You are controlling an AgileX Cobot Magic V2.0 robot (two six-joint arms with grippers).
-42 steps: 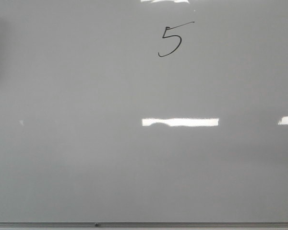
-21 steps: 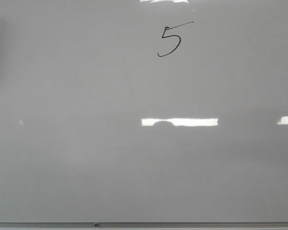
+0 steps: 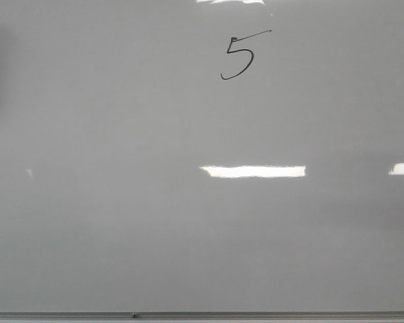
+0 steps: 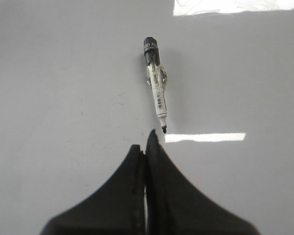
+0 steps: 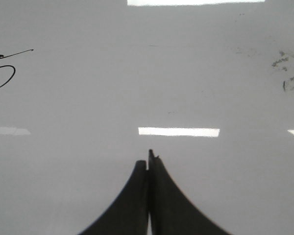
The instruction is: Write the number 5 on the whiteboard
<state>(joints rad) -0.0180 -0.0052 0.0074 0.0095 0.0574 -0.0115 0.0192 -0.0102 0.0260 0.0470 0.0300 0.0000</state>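
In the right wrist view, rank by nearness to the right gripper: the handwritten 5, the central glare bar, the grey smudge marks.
1. Bright white rectangular glare bar, just ahead of the right gripper, whose jaws are shut.
2. and 3. Thin black handwritten number 5, one side, and grey smudge marks, opposite side: too close to call.

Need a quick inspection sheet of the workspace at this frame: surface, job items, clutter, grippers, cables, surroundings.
Surface: large glossy pale grey whiteboard with bright rectangular glare patches; thin grey metal edge along the near side.
Job's things: small black handwritten number 5 is on the board, with a long top stroke slanting up to the right; clear-barrelled black-capped marker is fixed to the board, tip bare, ahead of the left gripper.
Clutter: faint dark smudges on the board in the right wrist view.
Grippers: left gripper shut, empty; right gripper shut, empty.
Cables: nothing seen.
Surroundings: nothing seen beyond the board.
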